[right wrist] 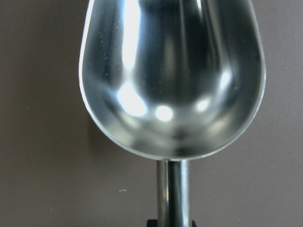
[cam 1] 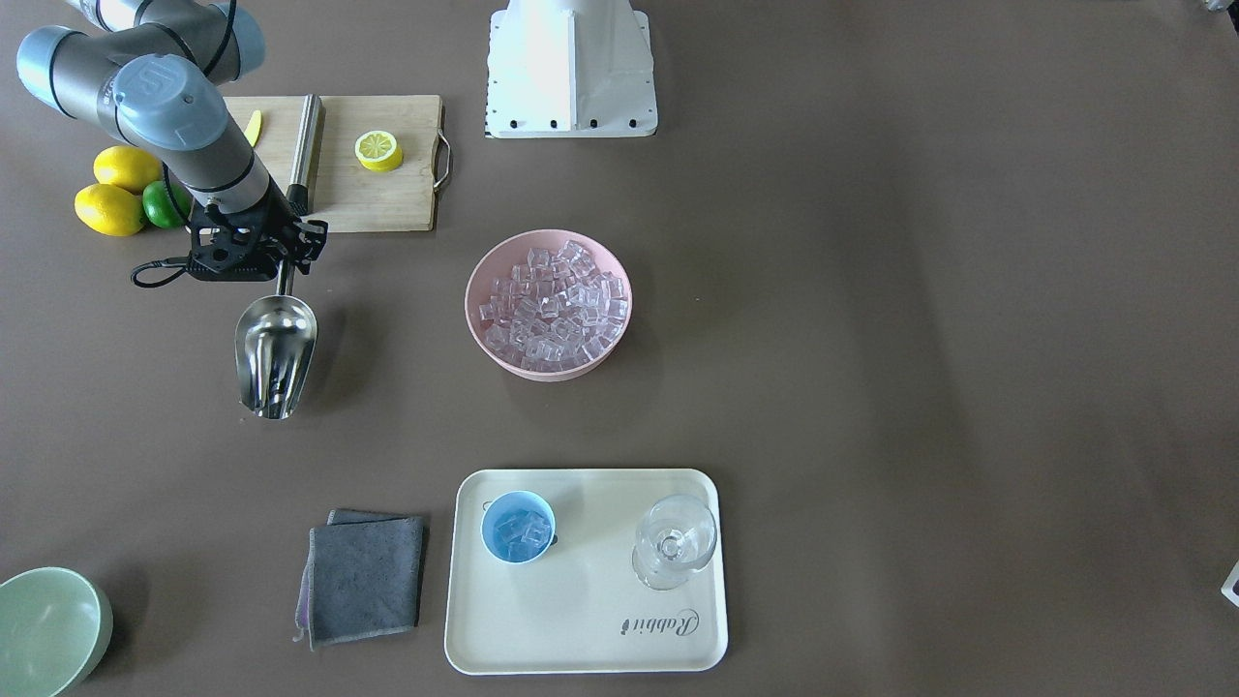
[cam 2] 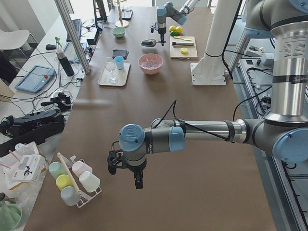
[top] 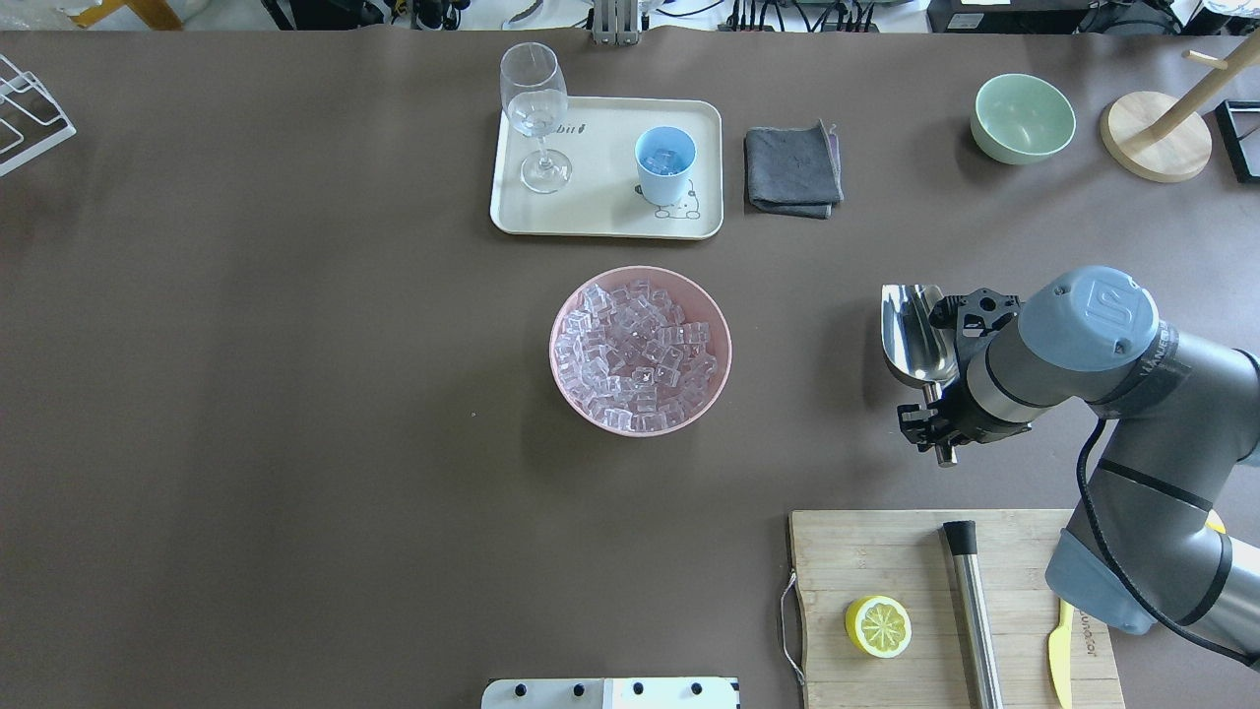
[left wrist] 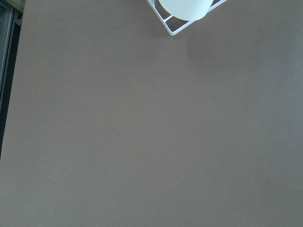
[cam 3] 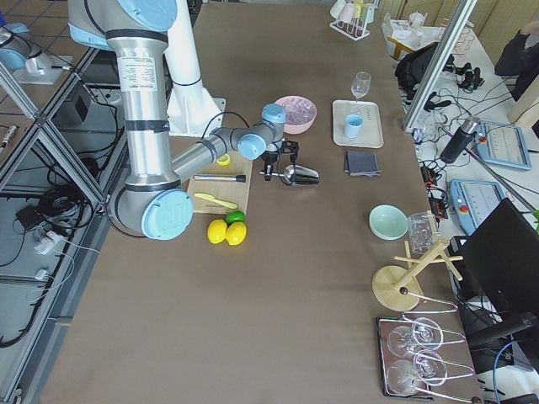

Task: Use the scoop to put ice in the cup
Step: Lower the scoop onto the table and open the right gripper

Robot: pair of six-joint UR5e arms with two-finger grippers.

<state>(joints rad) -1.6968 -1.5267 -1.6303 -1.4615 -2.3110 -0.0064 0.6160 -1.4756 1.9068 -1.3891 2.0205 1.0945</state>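
My right gripper [cam 1: 284, 263] is shut on the thin handle of the steel scoop [cam 1: 276, 353], which it holds down at the bare table. The scoop's trough [right wrist: 170, 80] is empty. It is well to the side of the pink bowl [top: 566, 379], which is heaped with clear ice [top: 638, 354]. The light-blue cup [top: 664, 162] stands on the cream tray [top: 600, 222] beyond the bowl and holds a few ice cubes [cam 1: 523, 530]. My left gripper [cam 2: 136, 175] shows only in the exterior left view, far down the table; I cannot tell whether it is open or shut.
A stemmed glass [top: 535, 113] shares the tray. A folded grey cloth [top: 792, 169] and a pale-green bowl [top: 1022, 118] lie past the scoop. Behind my right arm is a cutting board [top: 886, 561] with a lemon half [top: 878, 626] and a steel cylinder [top: 973, 611].
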